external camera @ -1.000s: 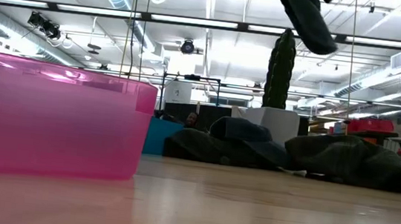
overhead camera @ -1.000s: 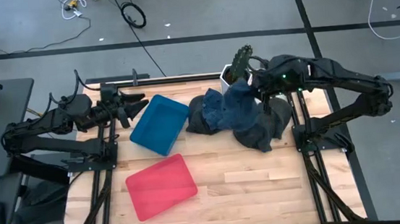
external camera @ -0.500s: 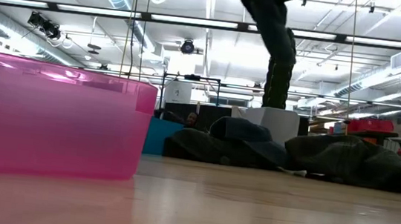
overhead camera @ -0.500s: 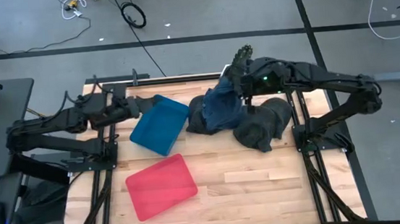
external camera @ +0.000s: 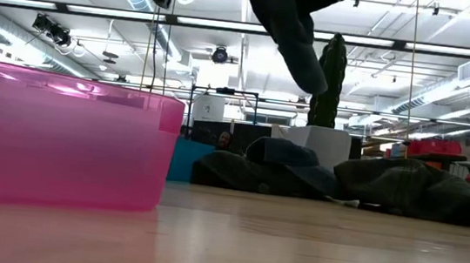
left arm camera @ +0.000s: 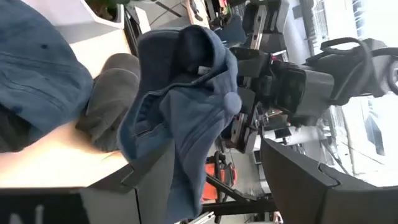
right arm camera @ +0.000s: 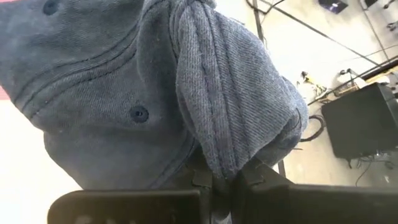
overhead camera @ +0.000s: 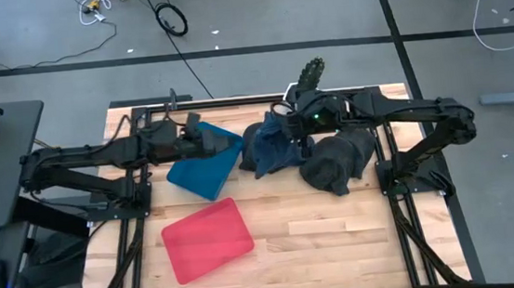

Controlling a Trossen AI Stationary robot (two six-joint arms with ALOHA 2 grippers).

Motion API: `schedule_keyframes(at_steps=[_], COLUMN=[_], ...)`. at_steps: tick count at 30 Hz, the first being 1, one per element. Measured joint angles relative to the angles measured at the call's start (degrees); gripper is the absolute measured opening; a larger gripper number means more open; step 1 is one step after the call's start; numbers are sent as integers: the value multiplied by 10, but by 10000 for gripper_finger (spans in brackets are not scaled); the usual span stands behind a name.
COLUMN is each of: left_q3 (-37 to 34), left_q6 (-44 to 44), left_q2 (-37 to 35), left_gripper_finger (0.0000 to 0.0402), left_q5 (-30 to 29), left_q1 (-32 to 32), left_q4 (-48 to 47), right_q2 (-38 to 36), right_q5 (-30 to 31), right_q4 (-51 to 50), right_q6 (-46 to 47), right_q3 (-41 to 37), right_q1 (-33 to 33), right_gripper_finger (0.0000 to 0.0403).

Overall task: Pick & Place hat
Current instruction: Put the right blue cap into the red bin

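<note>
A blue denim hat (overhead camera: 271, 145) hangs in the air over the table's middle, and my right gripper (overhead camera: 294, 122) is shut on it. The low view shows the hat (external camera: 291, 28) dangling well above the tabletop. My left gripper (overhead camera: 212, 140) stands open over the blue bin (overhead camera: 194, 170), a short way left of the hat and not touching it. In the left wrist view the hat (left arm camera: 180, 106) shows ahead between the left arm's own fingers (left arm camera: 149, 180). My right gripper pinches a thin edge of the hat's cloth (right arm camera: 217, 146) between its two fingers, which are nearly closed. The fingers come slanting down from the table's right side. The hat hangs slack below them, lifted clear of the table and of the pile.
A pile of dark hats (overhead camera: 338, 160) lies at the back right, under and beside the right arm. A pink bin (overhead camera: 207, 239) sits toward the near left. A cactus in a white pot (overhead camera: 307, 74) stands at the far edge.
My right gripper has carried the hat toward the table's left edge and a little down, clear of the pile, and the hat has swung and turned as it hangs. My left gripper has moved toward the table's right, out over the blue bin, and has rolled.
</note>
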Motion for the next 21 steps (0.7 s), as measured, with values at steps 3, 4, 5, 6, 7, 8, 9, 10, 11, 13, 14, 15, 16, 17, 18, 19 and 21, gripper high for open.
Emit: schedule_keyframes(at_steps=[3, 4, 5, 6, 7, 8, 9, 10, 11, 13, 14, 15, 16, 17, 18, 19, 21], left_q3=[0, 0, 0, 0, 0, 0, 0, 0, 0, 0, 0, 0, 0, 0, 0, 0, 0], left_q6=[0, 1, 3, 5, 6, 6, 9, 14, 16, 16, 17, 21, 29, 34, 42, 46, 60], left_q2=[28, 37, 44, 53, 63, 70, 78, 87, 94, 107, 113, 118, 122, 126, 128, 128, 128], left_gripper_finger=[243, 243, 243, 243, 243, 243, 243, 243, 243, 243, 243, 243, 243, 243, 243, 241, 234], left_q5=[16, 25, 36, 45, 53, 61, 68, 74, 80, 92, 100, 109, 117, 120, 122, 123, 124], left_q1=[3, 4, 6, 9, 10, 12, 14, 15, 16, 18, 19, 19, 19, 19, 19, 19, 19], left_q4=[46, 59, 69, 81, 95, 102, 111, 128, 136, 164, 175, 189, 201, 210, 218, 219, 220], right_q2=[7, 8, 8, 8, 9, 9, 10, 10, 10, 10, 10, 10, 10, 10, 10, 10, 10], right_q5=[-3, -7, -10, -11, -11, -12, -13, -13, -12, -13, -14, -15, -15, -15, -15, -15, -15], right_q4=[0, 0, 0, 1, 5, 11, 15, 17, 20, 25, 26, 26, 27, 27, 27, 27, 27], right_q6=[0, 0, 0, 0, 0, 0, 0, 0, 0, 2, 4, 8, 13, 14, 15, 15, 15], right_q3=[0, 0, 0, 0, 0, 0, 0, 0, 0, 0, 0, 0, 0, 0, 0, 0, 0], right_q1=[8, 10, 13, 15, 17, 18, 19, 20, 21, 22, 22, 22, 22, 22, 22, 22, 22], right_gripper_finger=[14, 14, 14, 14, 14, 14, 14, 14, 14, 14, 14, 14, 14, 14, 14, 14, 14])
